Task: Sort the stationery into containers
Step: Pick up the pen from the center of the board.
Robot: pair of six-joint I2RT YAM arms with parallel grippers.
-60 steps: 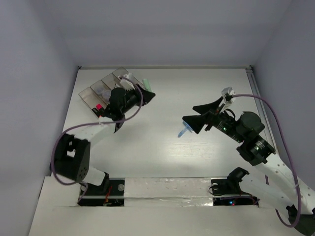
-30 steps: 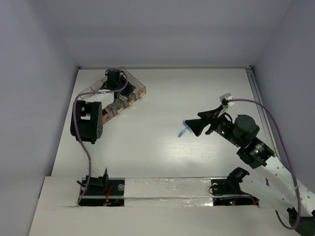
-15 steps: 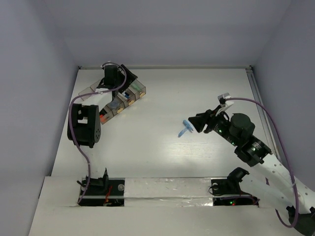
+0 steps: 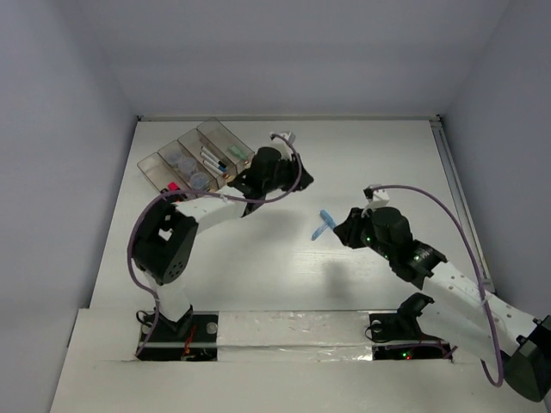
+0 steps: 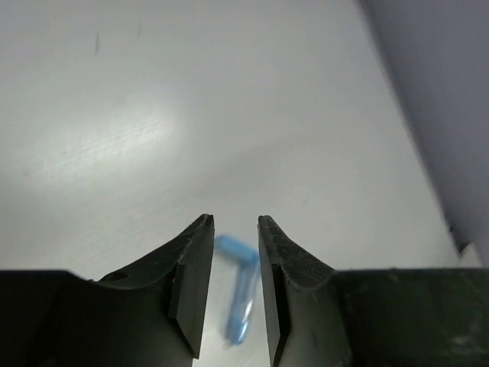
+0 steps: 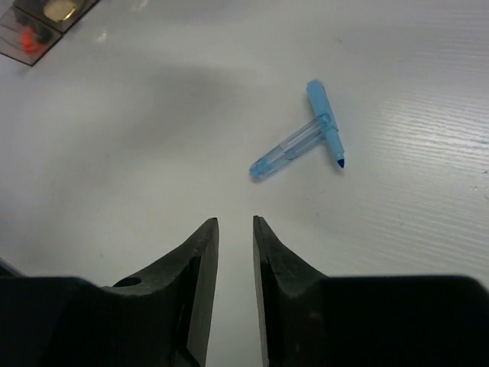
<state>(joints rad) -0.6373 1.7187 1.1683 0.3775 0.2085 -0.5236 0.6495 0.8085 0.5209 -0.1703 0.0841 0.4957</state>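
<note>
Swinging away from the containers (image 4: 146,168) at the upper left of the top view, the left gripper (image 4: 297,182) had come out toward the middle of the table (image 4: 284,275) within the last second; before that its arm was folded over the bins. Its wrist view showed the jaws with only a narrow gap and nothing between them, and the blue stationery piece (image 5: 241,306) sat framed in that gap, farther off on the table.

The right gripper (image 4: 343,228) had changed too. Two seconds earlier its jaws were spread wide beside the piece; now the arm sat more tucked in, and the jaws were drawn to a narrow slot, holding nothing.

The blue stationery piece (image 4: 324,225) had hardly shifted. It lay flat just right of frame centre, between the two grippers and well apart from the bins. In the right wrist view it (image 6: 306,138) read as two slim blue parts crossed in a T, up and to the right of the fingertips.

Judging from this, the left arm had finished at the bins and was turning to this last loose item in view, while the right arm had come down toward it. Rolls and pens lay in the bins.
</note>
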